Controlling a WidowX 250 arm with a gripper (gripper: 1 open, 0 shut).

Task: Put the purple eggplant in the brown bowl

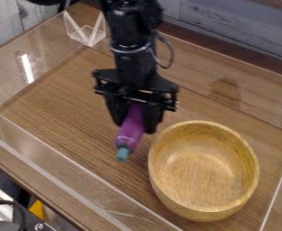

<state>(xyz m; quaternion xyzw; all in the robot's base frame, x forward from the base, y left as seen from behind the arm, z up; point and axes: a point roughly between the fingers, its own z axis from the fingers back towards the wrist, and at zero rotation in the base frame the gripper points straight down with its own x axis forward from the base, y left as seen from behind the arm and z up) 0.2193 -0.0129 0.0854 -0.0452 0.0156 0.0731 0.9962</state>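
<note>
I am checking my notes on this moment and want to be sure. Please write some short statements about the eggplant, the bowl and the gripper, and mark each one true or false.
1. The gripper holds the purple eggplant. True.
2. The eggplant lies inside the brown bowl. False: it hangs outside the bowl, beside its left rim.
3. The eggplant's teal stem tip points downward. True.
4. The bowl already holds another object. False: nothing is seen inside it.
5. The bowl stands on the wooden table. True.

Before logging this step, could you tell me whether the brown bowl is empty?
Empty: the brown bowl shows bare wood inside; the purple eggplant hangs outside it.
</note>
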